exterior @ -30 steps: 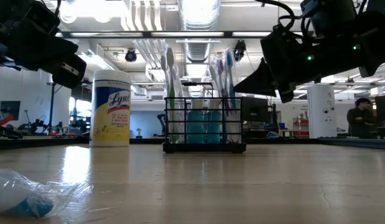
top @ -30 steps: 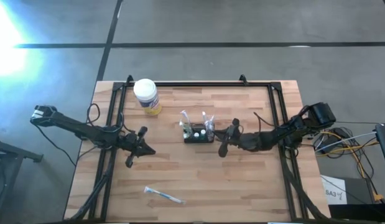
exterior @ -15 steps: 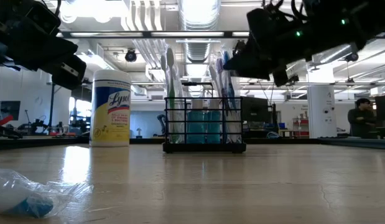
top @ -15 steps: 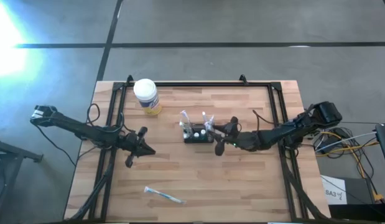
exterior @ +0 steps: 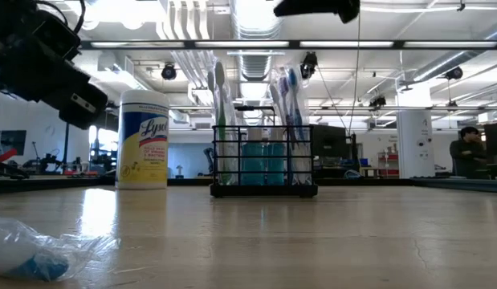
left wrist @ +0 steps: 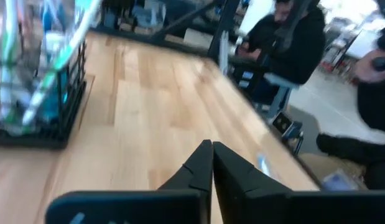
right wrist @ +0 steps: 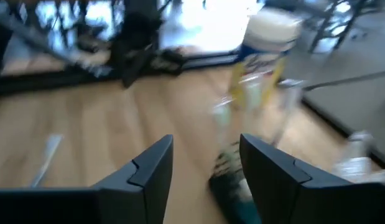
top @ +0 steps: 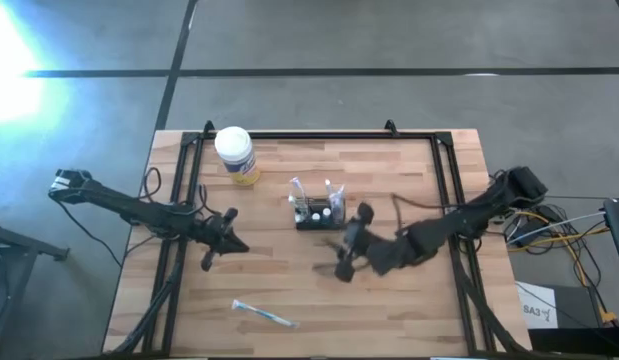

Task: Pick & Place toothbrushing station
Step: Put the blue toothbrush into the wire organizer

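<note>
The toothbrushing station [top: 319, 213] is a small black wire holder with toothbrushes standing in it. It rests on its base near the middle of the wooden table and also shows in the low view [exterior: 264, 160] and the left wrist view [left wrist: 40, 93]. My right gripper [top: 339, 258] hovers open just near-right of it, high above the table, with nothing between its fingers [right wrist: 201, 163]. My left gripper [top: 232, 238] waits shut to the left of the station, its fingertips [left wrist: 211, 163] together and off the wood.
A yellow wipes jar with a white lid [top: 236, 155] stands at the far left. A wrapped toothbrush [top: 262, 314] lies near the front edge. Black frame rails [top: 184, 190] run along the table's left and right sides. People sit beyond the table [left wrist: 292, 50].
My right gripper has opened. It went up to the station's right side, then swung away toward the table's near edge and rose, leaving the low view except for a part at the top. The station has stayed in place.
</note>
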Motion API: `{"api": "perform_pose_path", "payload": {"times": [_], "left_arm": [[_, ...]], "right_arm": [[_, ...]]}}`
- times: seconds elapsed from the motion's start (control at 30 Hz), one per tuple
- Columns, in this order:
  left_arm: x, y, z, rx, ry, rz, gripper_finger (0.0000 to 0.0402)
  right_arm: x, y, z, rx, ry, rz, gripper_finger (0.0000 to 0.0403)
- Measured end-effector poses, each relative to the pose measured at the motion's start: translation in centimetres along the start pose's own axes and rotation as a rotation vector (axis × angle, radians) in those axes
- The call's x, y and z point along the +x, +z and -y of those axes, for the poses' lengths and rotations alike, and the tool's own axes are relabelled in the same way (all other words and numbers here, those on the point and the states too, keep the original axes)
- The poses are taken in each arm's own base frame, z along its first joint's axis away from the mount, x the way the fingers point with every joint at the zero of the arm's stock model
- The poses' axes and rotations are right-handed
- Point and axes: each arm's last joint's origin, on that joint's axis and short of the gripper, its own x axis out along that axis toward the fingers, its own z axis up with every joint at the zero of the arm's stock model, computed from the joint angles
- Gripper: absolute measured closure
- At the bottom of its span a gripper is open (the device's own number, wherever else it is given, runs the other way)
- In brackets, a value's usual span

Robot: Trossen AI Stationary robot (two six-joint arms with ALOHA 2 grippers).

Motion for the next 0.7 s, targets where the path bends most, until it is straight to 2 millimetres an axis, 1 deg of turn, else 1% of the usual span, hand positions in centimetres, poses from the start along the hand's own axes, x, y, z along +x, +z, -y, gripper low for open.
{"api": "perform_pose_path", "payload": {"times": [0.1, 0.17, 0.33, 0.43, 0.57, 0.7], "left_arm": [[0.0, 0.2, 0.1, 0.008, 0.015, -0.044, 0.0396], [0.0, 0.9, 0.3, 0.028, 0.017, -0.047, 0.0396], [-0.4, 2.8, 1.0, 0.072, 0.016, -0.047, 0.0398], [-0.9, 4.1, 1.4, 0.095, 0.014, -0.026, 0.0393], [-1.8, 5.6, 1.9, 0.099, 0.041, 0.007, 0.0384], [-2.7, 6.7, 2.2, 0.098, 0.069, 0.043, 0.0389]], "right_arm": [[0.6, 0.4, -2.4, -0.030, 0.049, -0.068, 0.0230], [1.4, 0.5, -4.0, -0.048, 0.086, -0.102, 0.0234], [4.7, 0.1, -8.3, -0.058, 0.225, -0.175, 0.0245], [6.9, 0.1, -10.6, -0.046, 0.321, -0.214, 0.0251], [9.8, -0.4, -12.9, -0.049, 0.406, -0.289, 0.0257], [12.1, -0.8, -14.5, -0.074, 0.376, -0.371, 0.0257]]}}
